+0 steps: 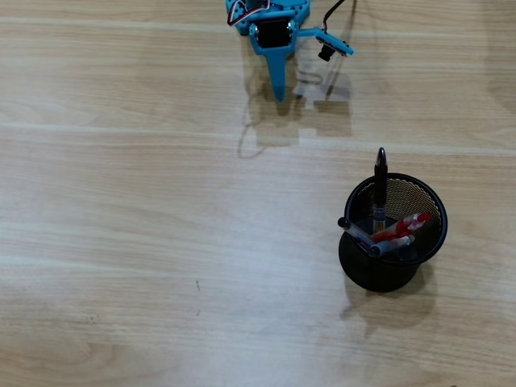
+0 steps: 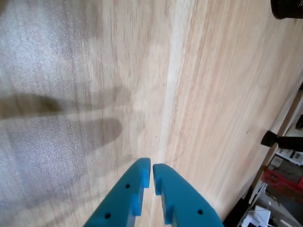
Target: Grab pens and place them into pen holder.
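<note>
- Blue gripper (image 2: 151, 174) nearest wrist cam, jaws together, empty, over bare table (image 1: 121, 242).
- Pens (image 1: 385, 230) sit in pen holder (image 1: 359, 258), well apart from arm.
- Risk: tall black pen (image 1: 380, 179) leans on rim; a bump could tip it out.

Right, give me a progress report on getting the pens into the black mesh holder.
Looks essentially done. The round black wire-mesh pen holder holds the slim pens: a black one standing upright, a red translucent one and grey ones leaning inside. In hand: nothing; the blue two-finger gripper is shut and empty above the wooden table. No pens show on the table, so nothing visible is left.
</note>
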